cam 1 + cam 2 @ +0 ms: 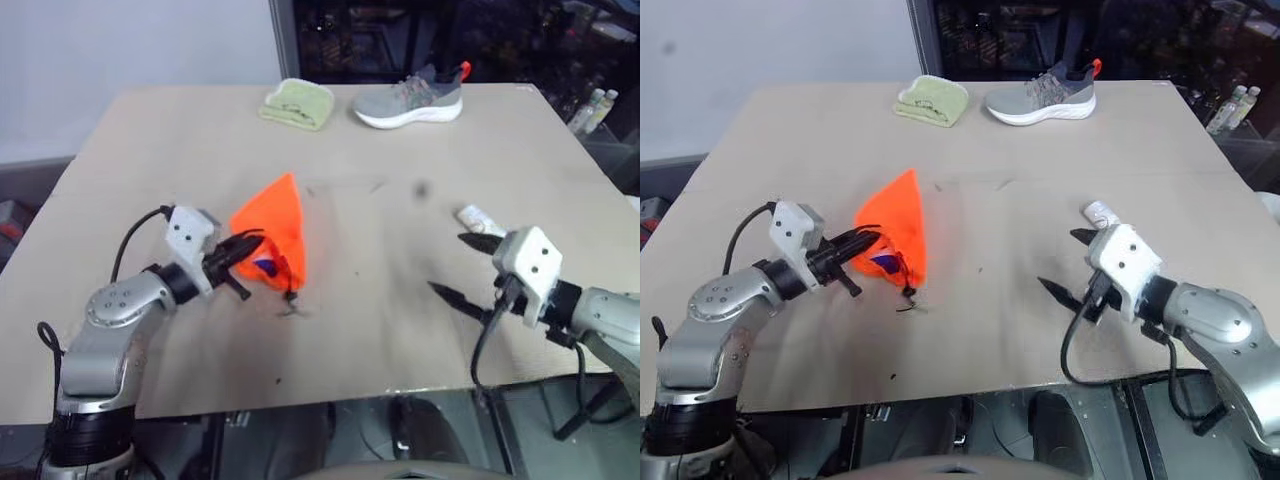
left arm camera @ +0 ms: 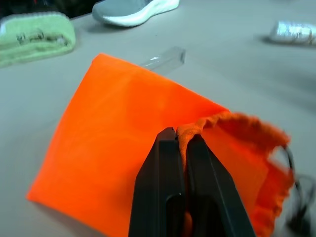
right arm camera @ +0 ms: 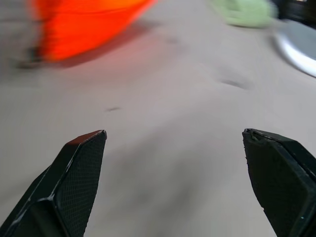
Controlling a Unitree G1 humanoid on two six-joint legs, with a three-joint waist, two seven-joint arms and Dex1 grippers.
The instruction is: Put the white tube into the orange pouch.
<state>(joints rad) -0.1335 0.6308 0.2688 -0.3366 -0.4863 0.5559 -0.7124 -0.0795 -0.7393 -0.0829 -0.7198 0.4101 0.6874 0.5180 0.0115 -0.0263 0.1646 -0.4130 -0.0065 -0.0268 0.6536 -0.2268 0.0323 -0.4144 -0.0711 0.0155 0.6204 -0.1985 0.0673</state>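
While the white tube (image 1: 478,216) is lying flat on the tabletop (image 1: 380,300) with its long axis running from the far left toward the near right, the orange pouch (image 1: 272,228) is lying down in a pointed shape, its point aimed at the far edge and its mouth facing the near side. Something dark bluish is showing at that mouth; what it is I cannot tell. The left claw (image 2: 180,143) is clenching the pouch's gathered rim. The right claw (image 1: 468,268) is hanging released, fingers spread wide, with the tube just beyond its far finger, not touching.
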